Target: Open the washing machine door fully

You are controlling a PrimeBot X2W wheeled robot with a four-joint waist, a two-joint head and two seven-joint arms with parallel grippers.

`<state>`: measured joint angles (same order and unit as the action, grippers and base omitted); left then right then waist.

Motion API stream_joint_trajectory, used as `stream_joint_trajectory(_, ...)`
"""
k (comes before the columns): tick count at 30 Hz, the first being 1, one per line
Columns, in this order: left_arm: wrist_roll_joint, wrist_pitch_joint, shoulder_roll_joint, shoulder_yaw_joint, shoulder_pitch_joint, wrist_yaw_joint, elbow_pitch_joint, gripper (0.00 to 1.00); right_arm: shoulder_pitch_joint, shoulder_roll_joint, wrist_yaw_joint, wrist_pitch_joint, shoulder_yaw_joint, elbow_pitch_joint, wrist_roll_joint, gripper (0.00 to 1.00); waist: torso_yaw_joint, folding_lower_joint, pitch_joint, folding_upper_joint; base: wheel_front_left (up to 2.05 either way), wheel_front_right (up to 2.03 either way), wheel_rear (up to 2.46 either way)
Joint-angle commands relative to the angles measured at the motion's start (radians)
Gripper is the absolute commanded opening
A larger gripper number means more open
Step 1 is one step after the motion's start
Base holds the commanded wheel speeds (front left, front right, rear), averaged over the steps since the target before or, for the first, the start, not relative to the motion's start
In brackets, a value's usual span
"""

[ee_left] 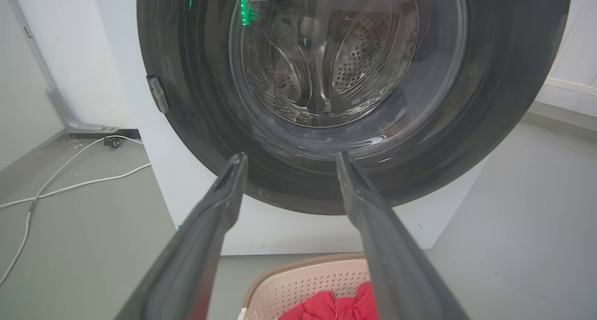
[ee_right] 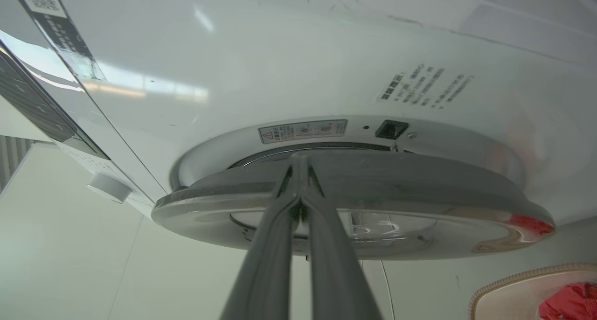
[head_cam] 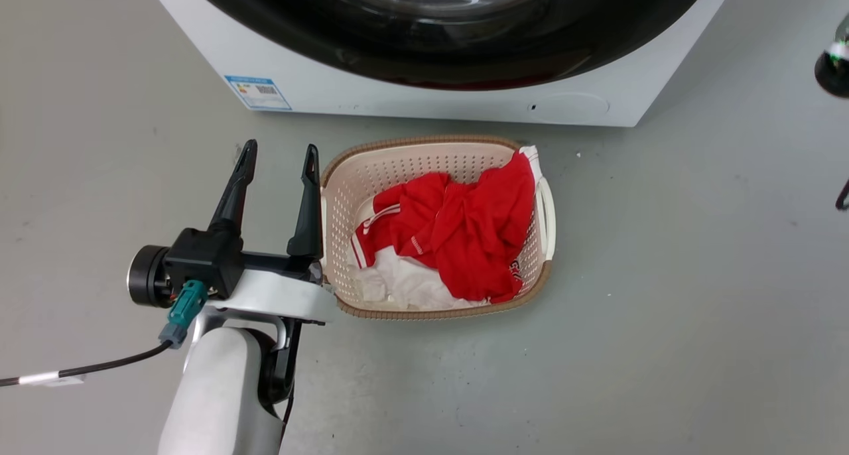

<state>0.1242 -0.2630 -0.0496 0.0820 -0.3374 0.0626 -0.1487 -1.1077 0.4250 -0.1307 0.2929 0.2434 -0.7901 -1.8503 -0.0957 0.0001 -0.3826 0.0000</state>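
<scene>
The washing machine (head_cam: 398,97) is a white box across the top of the head view. Its door (head_cam: 464,50) is round and glossy black with a clear glass window. In the right wrist view the door (ee_right: 373,189) stands slightly ajar, with a narrow gap to the white front (ee_right: 280,68). My right gripper (ee_right: 298,159) is shut, its tips at the door's rim by that gap. My left gripper (head_cam: 280,150) hangs open and empty beside the basket. In its wrist view it (ee_left: 291,156) points at the lower part of the door (ee_left: 196,100), apart from it.
A beige laundry basket (head_cam: 424,141) holding red and white clothes (head_cam: 464,229) sits on the grey floor just before the machine. White cables (ee_left: 70,184) trail over the floor left of the machine. A latch slot (ee_right: 392,128) shows on the front behind the door.
</scene>
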Motion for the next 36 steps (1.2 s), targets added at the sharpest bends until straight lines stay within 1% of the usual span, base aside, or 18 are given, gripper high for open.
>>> stream_joint_trajectory(1, 0.004, -0.003, -0.001, 0.008, -0.019, -0.005, 0.008, 1.0, -0.042, -0.003, 0.0, 0.0, 0.017, -0.021, 0.008, 0.0, -0.013, -0.0001, -0.023, 0.0, 0.0, 0.0, 0.0)
stream_joint_trajectory(8, 0.019, -0.003, -0.001, 0.028, -0.04, -0.015, 0.014, 1.0, -0.125, 0.003, 0.0, 0.003, 0.066, -0.075, 0.035, 0.0, -0.034, -0.0001, -0.055, 0.0, 0.0, 0.0, 0.0)
stream_joint_trajectory(16, 0.023, -0.003, -0.001, 0.035, -0.052, -0.019, 0.026, 1.0, -0.235, -0.015, 0.0, -0.006, 0.114, -0.15, 0.057, 0.0, -0.046, -0.0001, -0.107, 0.0, 0.0, 0.0, 0.0)
stream_joint_trajectory(21, 0.029, -0.003, -0.001, 0.041, -0.062, -0.023, 0.03, 1.0, -0.291, -0.022, 0.0, 0.014, 0.14, -0.19, 0.067, 0.0, -0.052, -0.0001, -0.131, 0.0, 0.0, 0.0, 0.0)
stream_joint_trajectory(29, 0.038, -0.003, -0.001, 0.055, -0.076, -0.032, 0.029, 1.0, -0.319, -0.017, 0.0, 0.085, 0.176, -0.197, 0.075, 0.0, -0.061, -0.0001, -0.149, 0.0, 0.0, 0.0, 0.0)
stream_joint_trajectory(36, 0.034, -0.003, -0.001, 0.056, -0.078, -0.034, 0.023, 1.0, -0.277, -0.005, 0.0, 0.182, 0.184, -0.163, 0.045, 0.0, -0.054, -0.0001, -0.145, 0.0, 0.0, 0.0, 0.0)
